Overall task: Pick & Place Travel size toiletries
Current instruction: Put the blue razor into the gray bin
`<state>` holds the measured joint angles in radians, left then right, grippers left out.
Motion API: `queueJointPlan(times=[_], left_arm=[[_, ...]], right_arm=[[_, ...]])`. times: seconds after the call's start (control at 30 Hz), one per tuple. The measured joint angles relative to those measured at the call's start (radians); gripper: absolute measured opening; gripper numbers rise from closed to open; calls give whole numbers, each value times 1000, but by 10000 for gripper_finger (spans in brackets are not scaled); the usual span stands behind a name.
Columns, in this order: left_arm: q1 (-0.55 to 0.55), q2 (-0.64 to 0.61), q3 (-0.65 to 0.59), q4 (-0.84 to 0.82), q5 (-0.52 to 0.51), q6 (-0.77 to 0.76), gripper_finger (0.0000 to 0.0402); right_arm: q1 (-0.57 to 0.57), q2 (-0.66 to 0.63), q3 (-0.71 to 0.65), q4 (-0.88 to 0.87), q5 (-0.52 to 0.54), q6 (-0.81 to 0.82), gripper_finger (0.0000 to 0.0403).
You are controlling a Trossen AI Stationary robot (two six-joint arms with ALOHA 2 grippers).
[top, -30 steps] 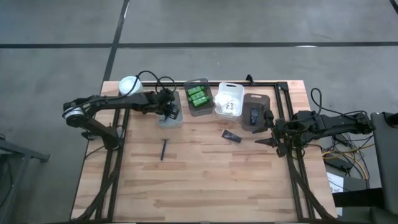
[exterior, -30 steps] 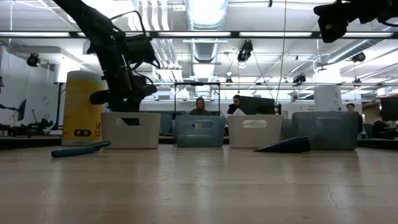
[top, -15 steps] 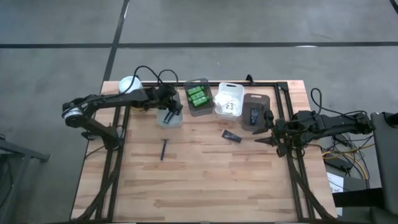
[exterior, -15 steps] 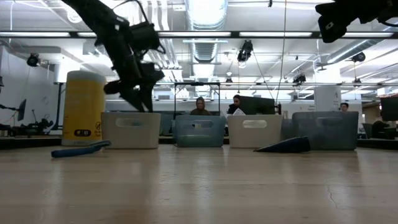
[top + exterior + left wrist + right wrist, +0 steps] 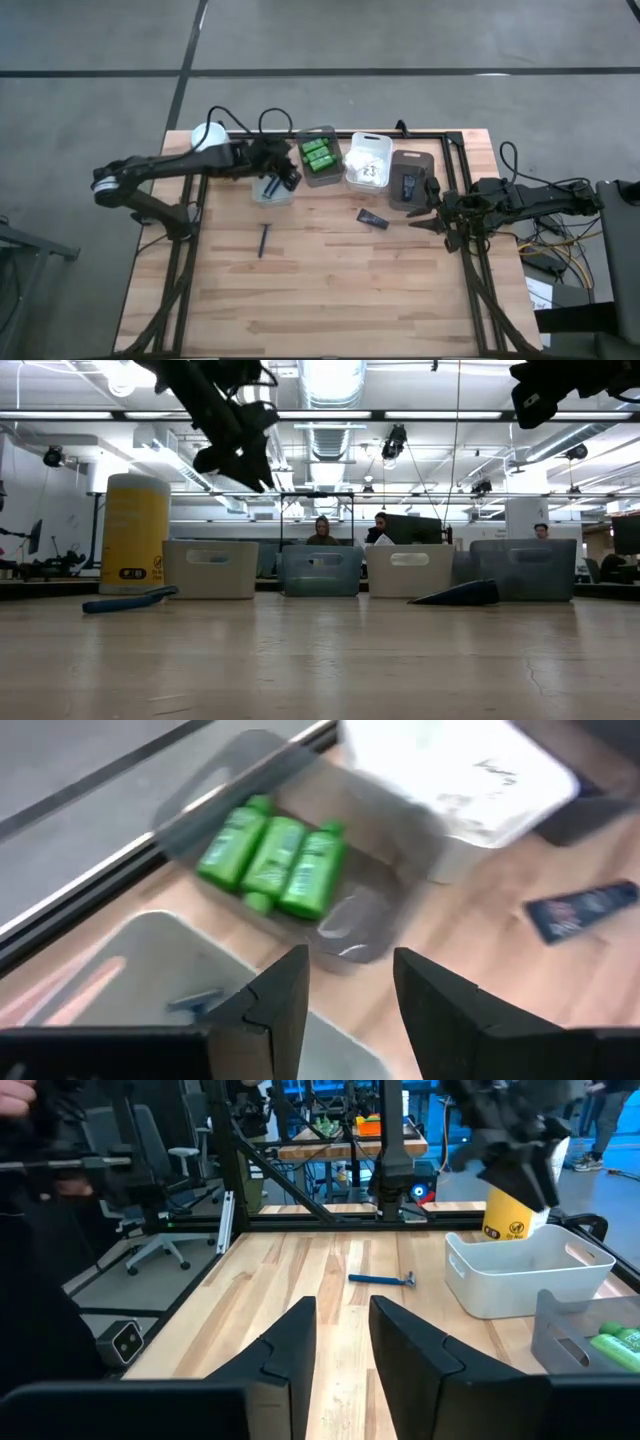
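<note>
A: Which arm do I send for the razor (image 5: 264,239)?

B: I favour the left gripper (image 5: 281,181), fingers apart, empty, over the bins. The razor lies nearer me on bare table (image 5: 330,290), long axis front-to-back. Right gripper (image 5: 428,218) waits, fingers near-closed, empty.

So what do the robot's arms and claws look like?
Both arms are dark and thin, built from jointed segments, with black cables looping off them. The left arm has a pale ring at one joint. Each gripper, left and right, ends in two flat, dark, angular fingers.
</note>
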<state>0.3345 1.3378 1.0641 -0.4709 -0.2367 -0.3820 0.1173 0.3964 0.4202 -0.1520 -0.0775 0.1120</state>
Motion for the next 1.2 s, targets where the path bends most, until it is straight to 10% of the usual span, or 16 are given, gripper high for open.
queueJointPlan(times=[0.67, 1.2], left_arm=[[-531, -45, -41, -198, -131, -609, 149], [-600, 38, -187, -219, 32, -931, 149]], right_arm=[[0, 0, 0, 0, 0, 0, 43], [0, 0, 0, 0, 0, 0, 83]])
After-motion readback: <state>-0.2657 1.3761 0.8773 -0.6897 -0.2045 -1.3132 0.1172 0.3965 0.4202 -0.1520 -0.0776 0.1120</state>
